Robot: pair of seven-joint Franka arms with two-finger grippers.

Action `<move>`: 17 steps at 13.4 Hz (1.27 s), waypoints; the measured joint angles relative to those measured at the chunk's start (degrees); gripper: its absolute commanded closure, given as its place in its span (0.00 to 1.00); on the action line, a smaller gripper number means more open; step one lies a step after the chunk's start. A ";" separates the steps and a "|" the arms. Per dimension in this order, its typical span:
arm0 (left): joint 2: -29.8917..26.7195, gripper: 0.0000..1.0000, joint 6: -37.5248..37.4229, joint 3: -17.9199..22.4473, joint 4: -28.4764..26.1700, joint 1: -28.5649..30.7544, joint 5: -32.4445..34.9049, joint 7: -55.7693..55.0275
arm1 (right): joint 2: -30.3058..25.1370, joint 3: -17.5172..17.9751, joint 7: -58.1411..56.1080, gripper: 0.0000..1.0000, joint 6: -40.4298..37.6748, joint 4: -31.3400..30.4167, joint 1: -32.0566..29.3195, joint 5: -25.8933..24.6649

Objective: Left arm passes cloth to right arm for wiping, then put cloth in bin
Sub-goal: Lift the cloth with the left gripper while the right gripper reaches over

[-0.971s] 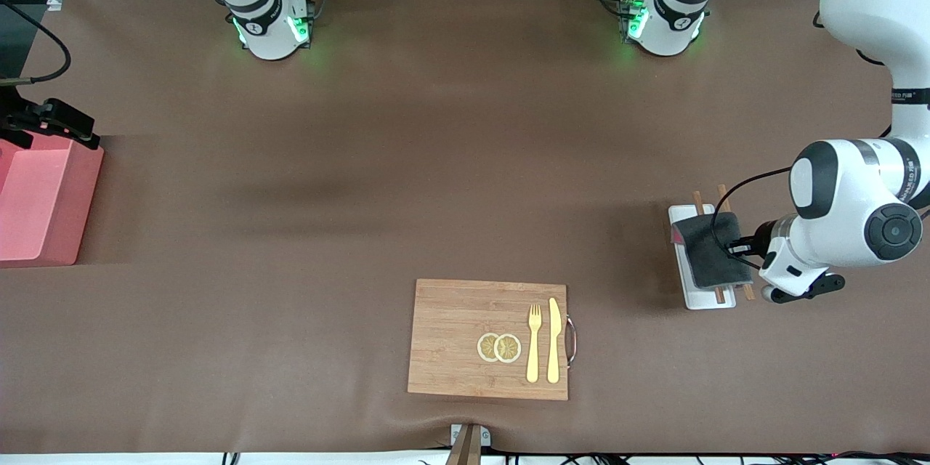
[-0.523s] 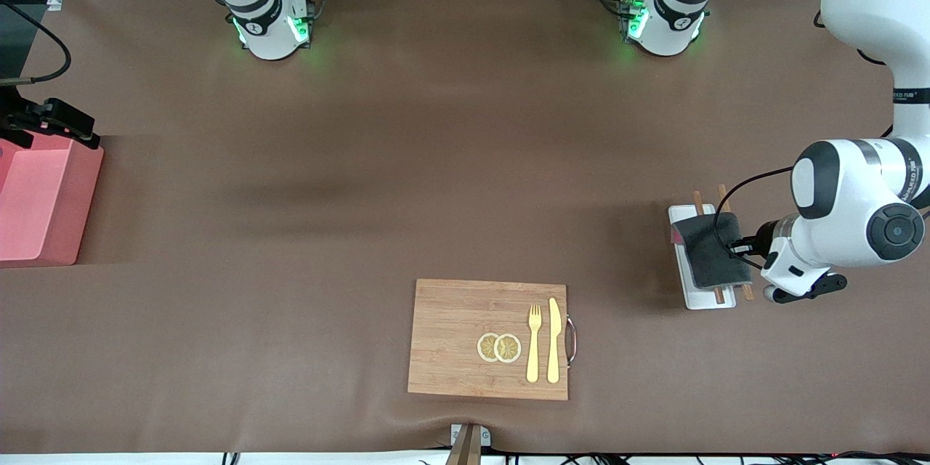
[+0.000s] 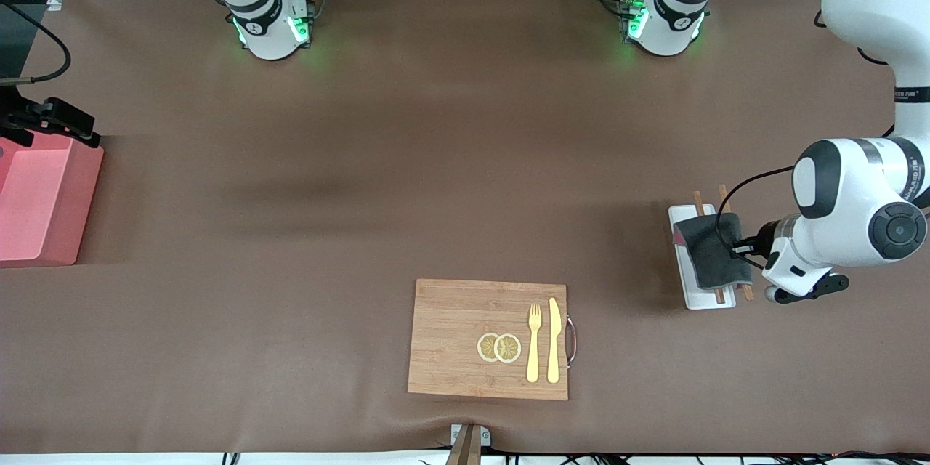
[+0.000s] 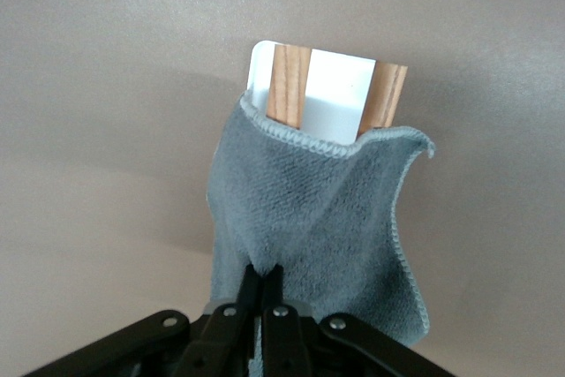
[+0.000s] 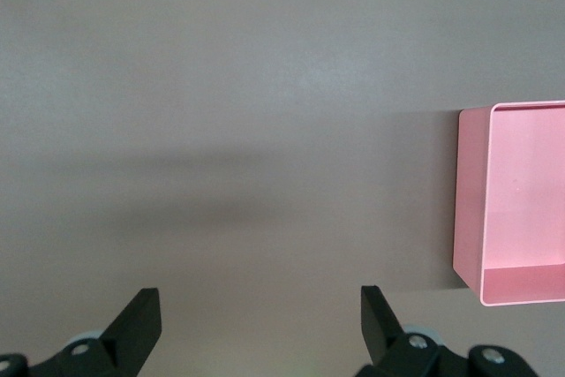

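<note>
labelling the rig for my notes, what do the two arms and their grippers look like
The left arm is glossy white with black joint caps, a looping black cable and small dark lettering on a band. The left gripper has slim black fingers on a screwed black body. The right gripper has black wedge-shaped fingers.

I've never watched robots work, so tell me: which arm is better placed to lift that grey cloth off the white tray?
The left. Its hand is already pinched shut on the cloth's edge over the white tray. The right hand waits open near the pink bin, at the table's other end.
</note>
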 measured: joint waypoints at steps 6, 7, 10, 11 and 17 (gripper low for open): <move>-0.11 1.00 -0.02 -0.40 0.25 -0.19 0.00 0.00 | 0.10 -0.02 0.32 0.00 -1.21 -0.19 0.00 0.00; -0.30 1.00 -0.13 -0.59 0.35 -0.31 0.00 0.00 | 0.10 -0.02 0.35 0.00 -1.24 -0.21 -0.01 0.00; -1.78 1.00 -1.08 -1.69 0.68 -0.71 -0.02 -0.19 | 0.12 -0.02 0.50 0.00 -1.56 -0.40 -0.01 0.00; -2.51 1.00 -1.60 -2.35 0.71 -0.80 -0.02 -0.33 | 0.13 -0.02 1.03 0.00 -1.96 -0.48 -0.01 0.03; -4.84 1.00 -2.88 -8.33 0.96 -1.04 -0.88 -1.42 | 0.15 0.39 11.21 0.00 -6.11 -0.46 0.72 5.01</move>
